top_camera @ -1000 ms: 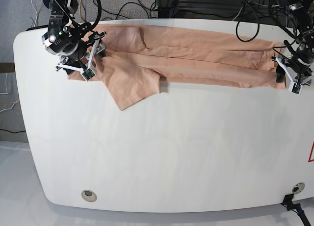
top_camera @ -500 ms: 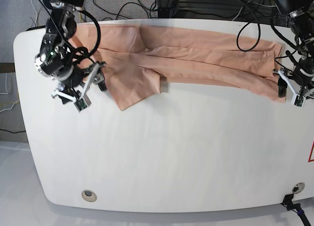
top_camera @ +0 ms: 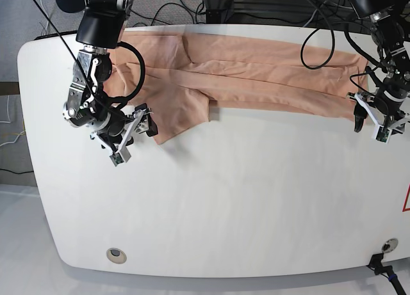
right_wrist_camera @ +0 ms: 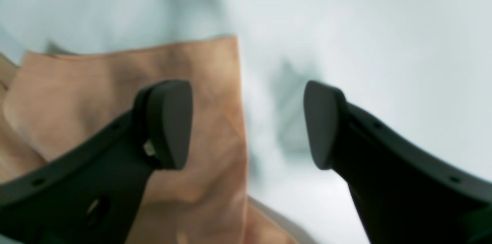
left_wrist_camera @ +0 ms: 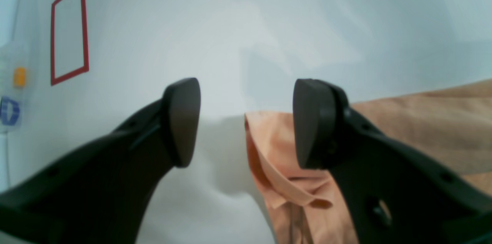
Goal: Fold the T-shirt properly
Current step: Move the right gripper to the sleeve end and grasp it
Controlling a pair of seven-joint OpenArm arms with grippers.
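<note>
The T-shirt [top_camera: 256,77] is peach, plain as far as I can see, folded into a long band along the far edge of the table [top_camera: 224,205]. One sleeve flap sticks out toward the near side on the base view's left. It's a bit creased, and its hem corner is rumpled in the left wrist view.

The left gripper [top_camera: 375,121] has its jaws partly open with nothing in them, just off the shirt's end. The right gripper [top_camera: 131,136] is spread wide and also empty, over the sleeve's edge.

The right wrist view is blurry, so cloth detail there is mush. The shirt's top-left corner is hidden behind the arm.
</note>
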